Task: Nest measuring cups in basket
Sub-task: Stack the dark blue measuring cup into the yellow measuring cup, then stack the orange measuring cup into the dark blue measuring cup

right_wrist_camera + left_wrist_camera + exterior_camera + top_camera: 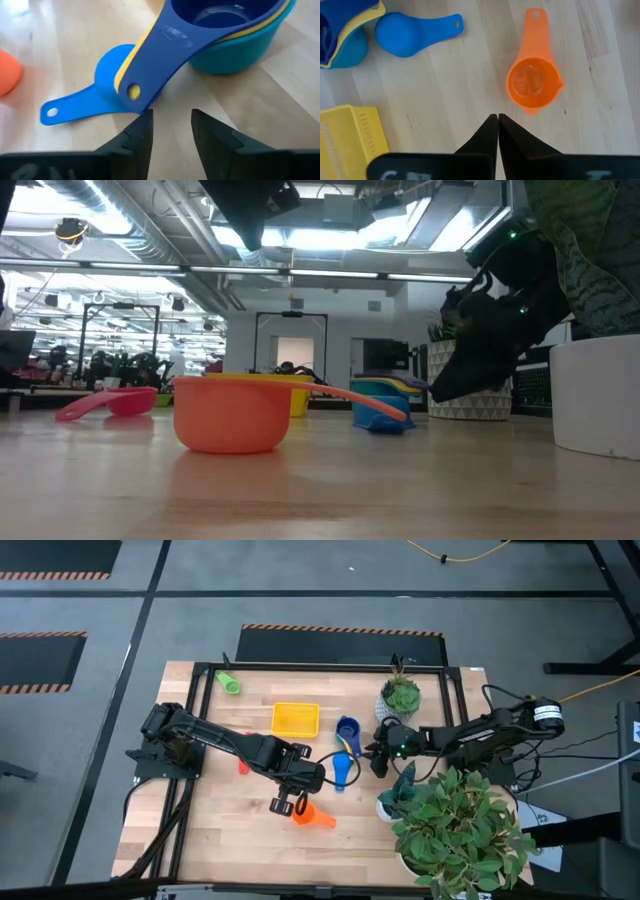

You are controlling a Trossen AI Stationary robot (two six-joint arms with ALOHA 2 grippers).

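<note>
While the yellow basket (296, 719) sits empty at upper centre of the high view, the orange cup (313, 815) lies below the left gripper (290, 806); in the left wrist view its fingers are pressed together and should be opened before descent; in the right wrist view, the right gripper (170, 131) is narrowly parted beside the dark blue cup (200, 25)

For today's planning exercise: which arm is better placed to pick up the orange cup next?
Left, probably. Its end effector, fingers shut, hovers right beside the orange cup. The right end effector is open at the nested blue cups, farther away.
</note>
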